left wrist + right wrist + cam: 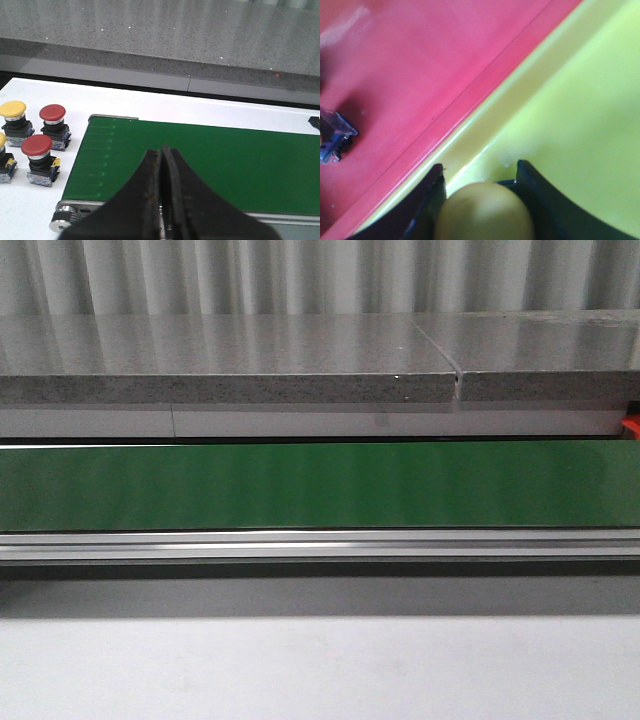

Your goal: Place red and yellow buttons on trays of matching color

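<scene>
right tool (pixel 480 192) gripping yellow button (pixel 485 212), beside tray rims (pixel 470 125)

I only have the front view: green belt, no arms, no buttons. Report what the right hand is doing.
Observer: The right hand is shut on a yellow button, over the yellow tray.
Operator: Give me the left.
Observer: The left hand is shut and empty, above the green belt.
Operator: List the buttons left to sort.
Observer: Beside the belt's end stand two red buttons and a yellow one; another yellow is cut off at the frame edge.
</scene>
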Robot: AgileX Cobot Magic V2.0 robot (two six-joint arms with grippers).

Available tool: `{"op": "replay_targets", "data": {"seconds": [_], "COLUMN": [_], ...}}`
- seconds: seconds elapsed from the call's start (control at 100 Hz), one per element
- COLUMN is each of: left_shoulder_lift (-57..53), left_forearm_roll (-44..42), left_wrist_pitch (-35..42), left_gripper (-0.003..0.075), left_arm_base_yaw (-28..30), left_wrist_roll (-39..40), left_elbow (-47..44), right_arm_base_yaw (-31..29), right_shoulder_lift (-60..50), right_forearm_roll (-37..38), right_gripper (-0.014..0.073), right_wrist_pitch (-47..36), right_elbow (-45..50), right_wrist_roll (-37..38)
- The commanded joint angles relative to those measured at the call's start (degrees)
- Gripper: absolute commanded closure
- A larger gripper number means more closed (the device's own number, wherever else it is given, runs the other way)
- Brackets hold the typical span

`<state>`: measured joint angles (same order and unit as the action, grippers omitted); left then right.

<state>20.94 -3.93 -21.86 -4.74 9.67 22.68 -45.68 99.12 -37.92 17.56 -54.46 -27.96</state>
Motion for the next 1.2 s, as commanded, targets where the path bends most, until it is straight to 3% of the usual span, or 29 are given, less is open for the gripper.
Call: {"op": "replay_targets", "data": {"seconds": [0.0, 0.12, 0.29, 0.39, 0.86, 1.0, 1.19], "left_shoulder_lift": [0.3, 0.3, 0.3, 0.3, 0.3, 0.3, 0.3], "left_forearm_roll": [0.1, 0.1, 0.1, 0.1, 0.1, 0.1, 0.1], "left_wrist_pitch": [4.5, 4.5, 4.5, 4.5, 4.5, 4.5, 4.5], "left_gripper": [0.0741, 0.0741, 0.0741, 0.0741, 0.0741, 0.0741, 0.0741], "left_arm_base_yaw": [-0.4, -0.4, -0.4, -0.4, -0.4, -0.4, -0.4], "left_wrist_roll": [0.0, 0.0, 0.0, 0.0, 0.0, 0.0, 0.0], "left_elbow": [1.6, 1.6, 1.6, 1.6, 1.6, 1.6, 1.6], "right_arm_base_yaw": [-0.4, -0.4, -0.4, -0.4, 2.3, 7.6, 20.0], "right_shoulder_lift": [-1.6, -1.0, -1.0, -1.3, -15.2, -21.2, -28.0], "right_forearm_roll": [-0.9, 0.5, 0.4, 0.2, -2.9, -2.9, -2.9], "right_gripper": [0.0461, 0.0400, 0.0088, -0.0013, -0.0022, -0.0022, -0.0022], "right_wrist_pitch": [-2.0, -1.0, -1.4, -1.5, -1.6, -2.6, -3.1], "right_elbow": [-1.4, -1.4, -1.4, -1.4, -5.5, -6.1, -6.0], "right_wrist_roll": [-0.3, -1.6, -1.7, -1.7, -1.9, -4.4, -10.2]}}
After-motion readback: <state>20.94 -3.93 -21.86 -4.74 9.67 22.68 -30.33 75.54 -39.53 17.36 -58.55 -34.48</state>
